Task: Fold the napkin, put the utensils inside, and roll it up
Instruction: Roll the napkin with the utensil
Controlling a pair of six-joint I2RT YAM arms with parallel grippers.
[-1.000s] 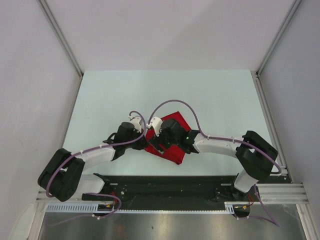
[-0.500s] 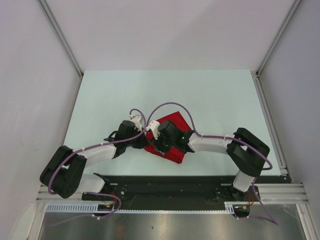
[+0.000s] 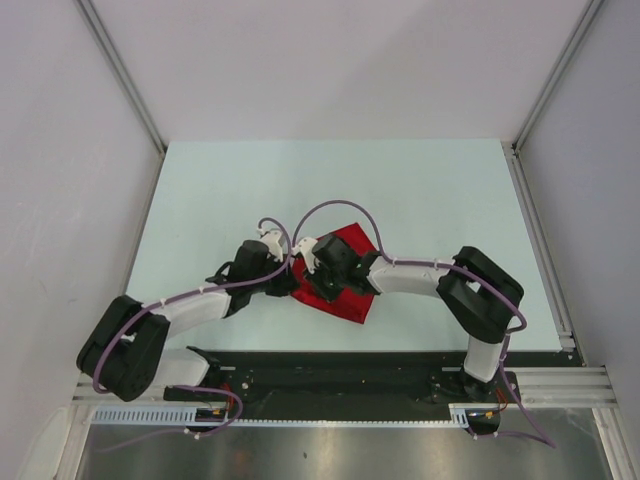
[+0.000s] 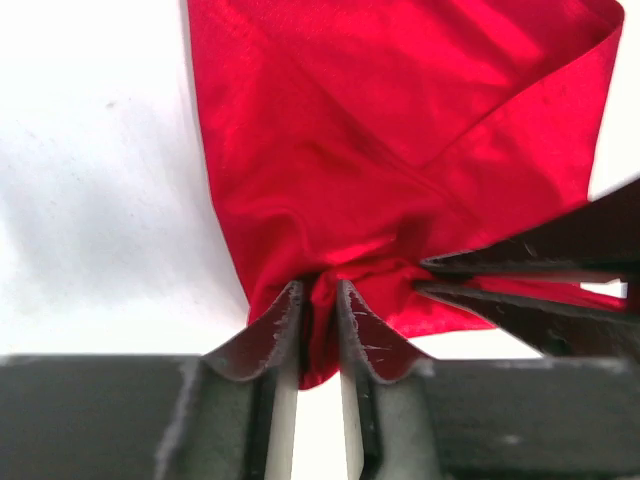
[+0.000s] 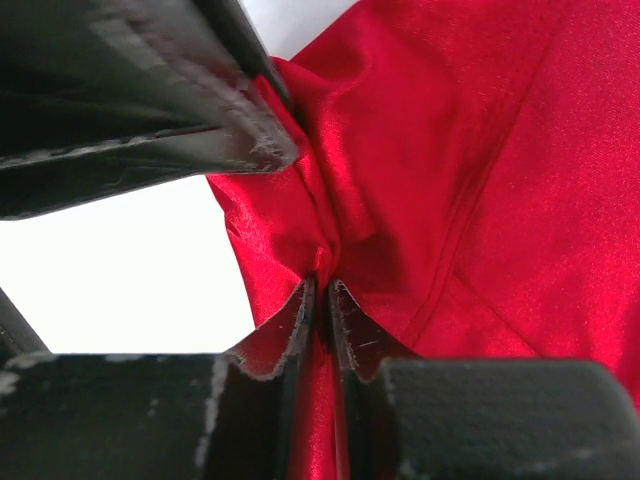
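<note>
The napkin [image 3: 345,305] lies folded at the centre of the frame, set on the slant: one corner points toward the upper centre, and its lower edge runs down to the right. It is bright red and glossy, with a diagonal fold line and bunched creases. The left gripper [image 4: 315,310] pinches a puckered fold of its edge; the right gripper [image 5: 322,300] is clenched on a fold just beside it. The desk [image 3: 420,190] is pale mint, enclosed by plain greyish walls [image 3: 330,60].

The bright red napkin [image 3: 352,243] lies folded, a diamond at near centre. Its left corner bunches into tight creases, apparently lifted.
</note>
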